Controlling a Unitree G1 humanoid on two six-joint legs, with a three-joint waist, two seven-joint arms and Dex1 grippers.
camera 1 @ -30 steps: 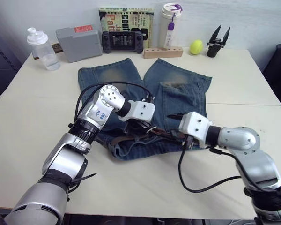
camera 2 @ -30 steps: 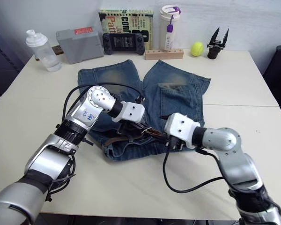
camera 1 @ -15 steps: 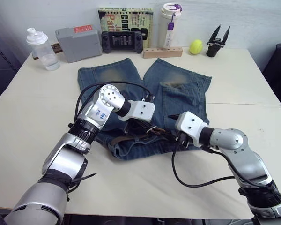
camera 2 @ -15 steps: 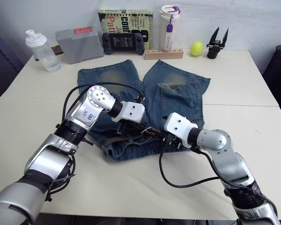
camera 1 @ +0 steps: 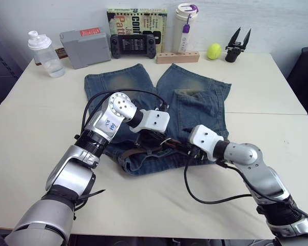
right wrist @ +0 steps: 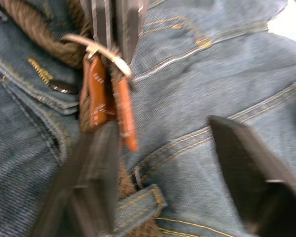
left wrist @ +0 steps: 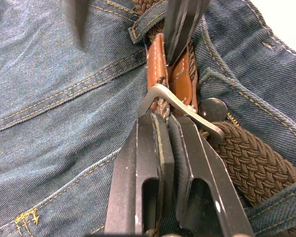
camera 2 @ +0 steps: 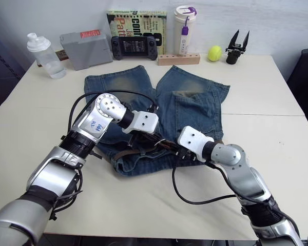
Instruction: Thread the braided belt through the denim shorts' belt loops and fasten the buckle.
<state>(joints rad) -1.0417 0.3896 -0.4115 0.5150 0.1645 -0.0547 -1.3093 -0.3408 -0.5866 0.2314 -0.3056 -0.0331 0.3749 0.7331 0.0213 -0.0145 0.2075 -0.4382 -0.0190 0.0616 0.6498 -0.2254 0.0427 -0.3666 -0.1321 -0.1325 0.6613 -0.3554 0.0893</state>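
Left wrist view shows the left gripper (left wrist: 170, 129) pinched shut on the dark brown braided belt (left wrist: 246, 160) just beside its small silver metal buckle, at the waistband of the mid-blue denim shorts (camera 1: 192, 100). The right gripper (right wrist: 160, 143) hangs spread wide beside the tan leather tip (right wrist: 124, 116), holding nothing. If the pinch slips, the tip could likely slide back out of the buckle.

We see a cream surface (camera 1: 36, 118) against a pale wall (camera 1: 277, 20), with a dark chair (camera 1: 305, 77) at its right.
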